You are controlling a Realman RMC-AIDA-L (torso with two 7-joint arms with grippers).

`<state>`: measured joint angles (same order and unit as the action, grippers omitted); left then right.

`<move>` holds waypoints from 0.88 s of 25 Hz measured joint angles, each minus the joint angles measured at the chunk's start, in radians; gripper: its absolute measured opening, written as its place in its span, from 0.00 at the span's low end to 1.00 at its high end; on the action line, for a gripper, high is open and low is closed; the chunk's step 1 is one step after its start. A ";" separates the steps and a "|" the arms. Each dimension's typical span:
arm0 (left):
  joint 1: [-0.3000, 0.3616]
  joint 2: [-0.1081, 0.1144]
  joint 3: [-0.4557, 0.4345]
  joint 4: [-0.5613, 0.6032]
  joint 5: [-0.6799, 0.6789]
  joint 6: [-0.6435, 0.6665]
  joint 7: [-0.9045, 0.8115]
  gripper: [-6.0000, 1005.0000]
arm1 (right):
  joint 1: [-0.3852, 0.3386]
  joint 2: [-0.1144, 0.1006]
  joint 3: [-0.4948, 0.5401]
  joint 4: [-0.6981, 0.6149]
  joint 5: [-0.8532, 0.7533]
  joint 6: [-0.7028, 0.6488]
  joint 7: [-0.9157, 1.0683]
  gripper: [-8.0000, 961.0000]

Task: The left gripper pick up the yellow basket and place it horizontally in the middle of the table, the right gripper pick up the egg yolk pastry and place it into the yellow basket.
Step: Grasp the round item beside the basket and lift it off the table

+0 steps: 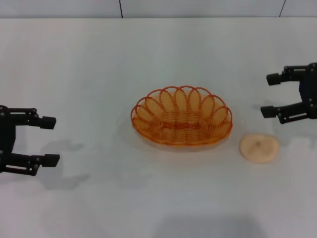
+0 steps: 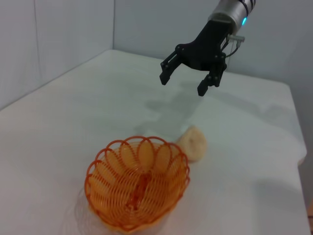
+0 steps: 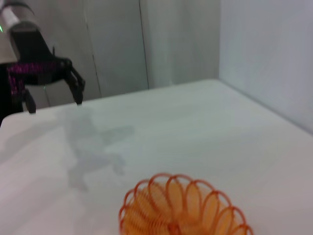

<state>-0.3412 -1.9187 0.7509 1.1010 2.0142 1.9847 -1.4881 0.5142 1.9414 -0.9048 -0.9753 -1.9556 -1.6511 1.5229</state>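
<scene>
The yellow basket (image 1: 182,118) stands empty in the middle of the white table (image 1: 99,64), its long side running left to right. The egg yolk pastry (image 1: 259,147) lies on the table just right of the basket, apart from it. My left gripper (image 1: 51,141) is open and empty at the left edge, well clear of the basket. My right gripper (image 1: 268,95) is open and empty at the right, above and behind the pastry. The left wrist view shows the basket (image 2: 138,188), the pastry (image 2: 192,143) and the right gripper (image 2: 183,84). The right wrist view shows the basket (image 3: 183,210) and the left gripper (image 3: 54,104).
Grey wall panels (image 1: 198,7) stand behind the table's far edge. The table's right edge (image 2: 299,147) shows in the left wrist view.
</scene>
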 joint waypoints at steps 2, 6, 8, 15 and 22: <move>0.026 -0.014 0.000 0.057 -0.003 0.001 -0.002 0.80 | 0.005 -0.005 0.003 -0.002 -0.022 -0.020 0.009 0.89; 0.079 -0.042 0.000 0.162 -0.007 0.002 0.001 0.80 | 0.042 -0.019 0.007 -0.045 -0.110 -0.080 0.098 0.89; 0.092 -0.055 0.004 0.180 -0.004 0.002 0.018 0.80 | 0.067 -0.021 0.003 -0.079 -0.178 -0.116 0.157 0.89; 0.101 -0.100 0.011 0.171 0.005 -0.022 0.141 0.80 | 0.165 -0.004 -0.044 -0.106 -0.371 -0.157 0.283 0.89; 0.036 -0.107 0.024 0.059 0.047 -0.088 0.174 0.80 | 0.202 0.045 -0.122 -0.101 -0.495 -0.087 0.310 0.88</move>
<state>-0.3048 -2.0253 0.7746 1.1605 2.0616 1.8972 -1.3143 0.7158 1.9866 -1.0270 -1.0762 -2.4504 -1.7385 1.8331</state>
